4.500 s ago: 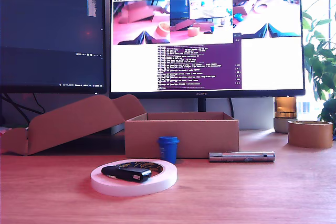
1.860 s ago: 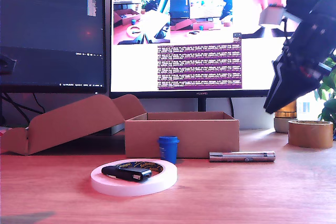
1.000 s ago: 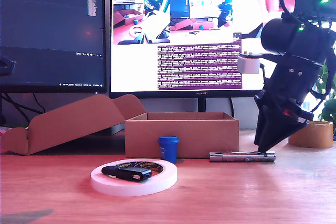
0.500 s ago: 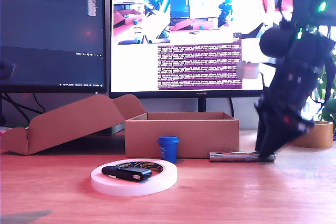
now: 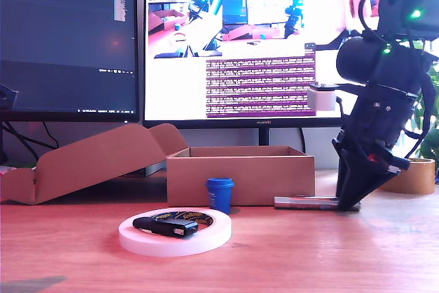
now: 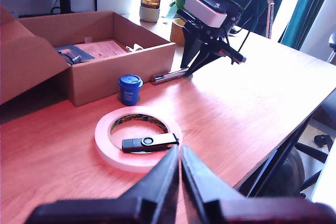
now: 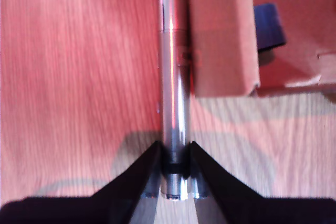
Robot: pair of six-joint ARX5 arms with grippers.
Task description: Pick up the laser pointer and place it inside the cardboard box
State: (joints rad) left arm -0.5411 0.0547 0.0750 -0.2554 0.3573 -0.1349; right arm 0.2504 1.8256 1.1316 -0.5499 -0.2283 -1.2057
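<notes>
Silver laser pointer (image 7: 174, 98) clamped in my second gripper (image 7: 175, 174) jaws beside cardboard box (image 5: 240, 178); my first gripper (image 6: 177, 174) jaws pressed together, empty.

My table (image 5: 288, 259) is reddish wood. On it sit the cardboard box (image 5: 240, 180), a small blue cup (image 5: 220, 194) just before it, the laser pointer (image 5: 305, 202) lying flat beside the box, a white tape ring (image 5: 175, 232), a folded cardboard piece (image 5: 89, 159), and a brown tape roll (image 5: 410, 175) at the exterior view's right.
</notes>
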